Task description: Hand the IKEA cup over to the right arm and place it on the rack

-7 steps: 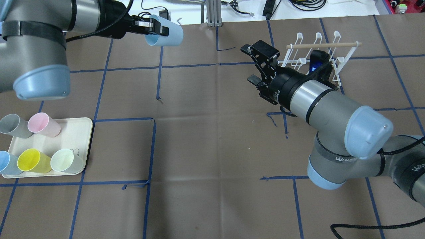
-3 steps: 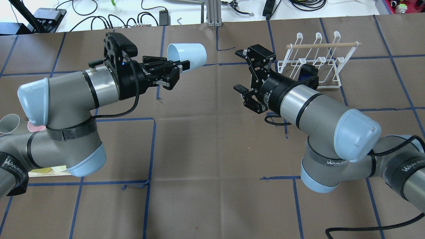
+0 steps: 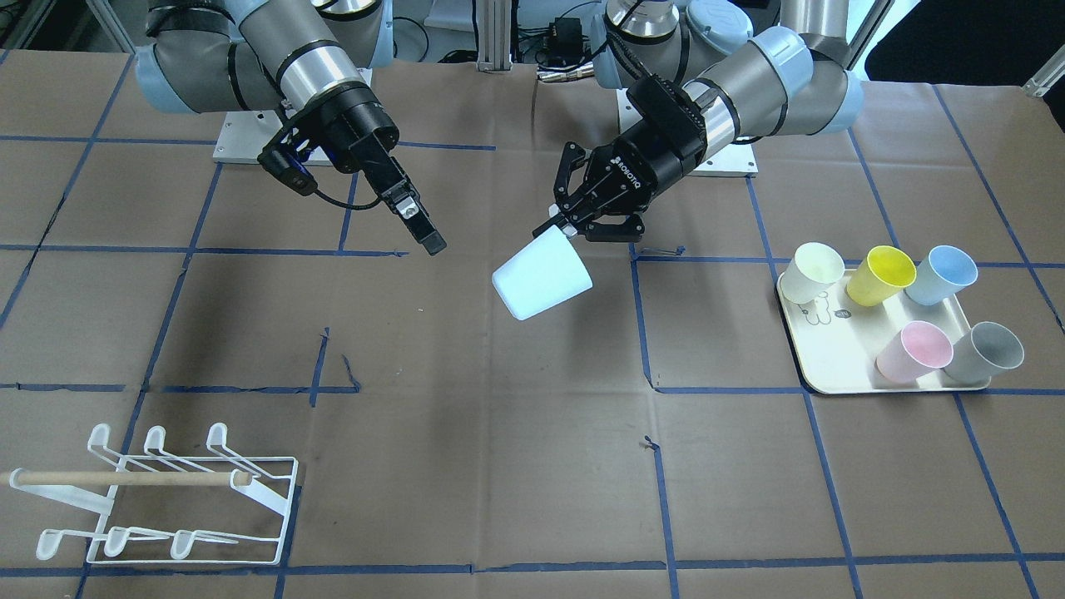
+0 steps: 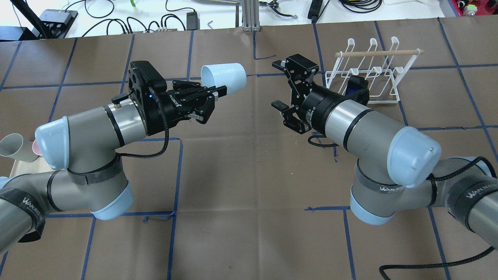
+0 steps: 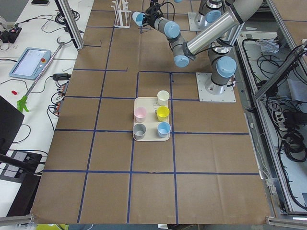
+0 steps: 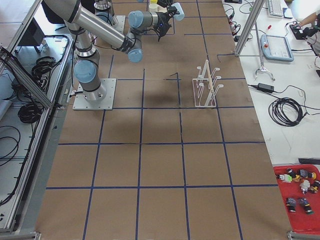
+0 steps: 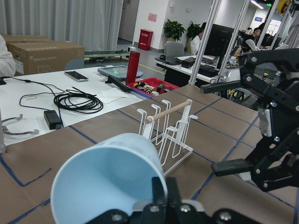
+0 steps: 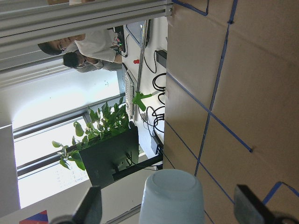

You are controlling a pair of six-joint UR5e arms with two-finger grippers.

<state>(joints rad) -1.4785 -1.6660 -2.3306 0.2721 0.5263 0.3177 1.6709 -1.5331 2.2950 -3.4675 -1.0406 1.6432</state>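
Observation:
My left gripper (image 4: 218, 90) is shut on the rim of a light-blue cup (image 4: 224, 78) and holds it on its side above the table, base towards the right arm. In the front-facing view the cup (image 3: 541, 279) hangs below that gripper (image 3: 567, 231). My right gripper (image 4: 277, 83) is open and empty, facing the cup's base with a gap between them. In the right wrist view the cup's base (image 8: 172, 196) sits centred between the open fingers (image 8: 92, 205). The white wire rack (image 4: 369, 70) stands behind the right wrist and is empty.
A cream tray (image 3: 832, 370) with several cups stands by the left arm's side; the left arm hides most of it from overhead, where a grey cup (image 4: 13, 146) shows. Cables lie beyond the far table edge. The rack (image 3: 166, 491) sits near the operators' edge.
The left arm has swung the blue cup from the far left towards the middle and lower. The right gripper has shifted a little left towards it, still open.

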